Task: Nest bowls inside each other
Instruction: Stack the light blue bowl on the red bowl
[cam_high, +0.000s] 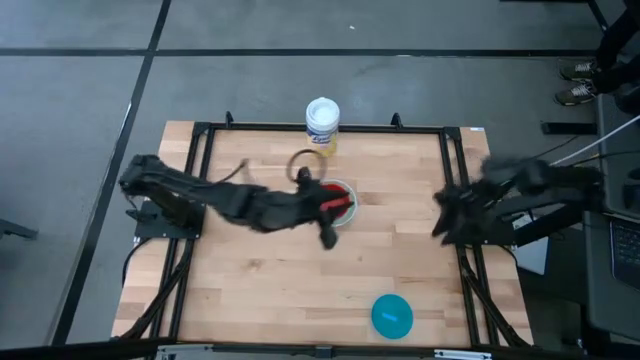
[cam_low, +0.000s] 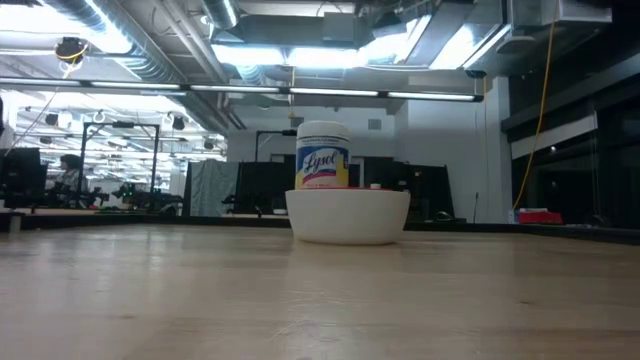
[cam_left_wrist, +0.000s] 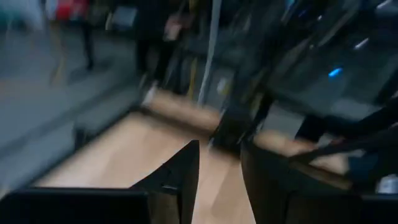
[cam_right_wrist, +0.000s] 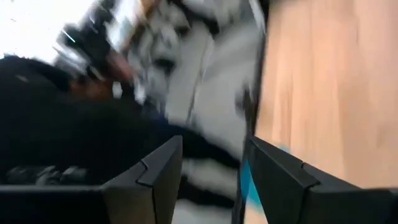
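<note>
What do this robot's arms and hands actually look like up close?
Both arms are dark, nearly black, built of jointed segments, with thin black cables looping beside them. The left hand ends in two flat, angular black fingers, like blunt wedges with stepped inner edges. The right hand has the same pair of dark, slab-like fingers. No markings or labels are visible on either.
</note>
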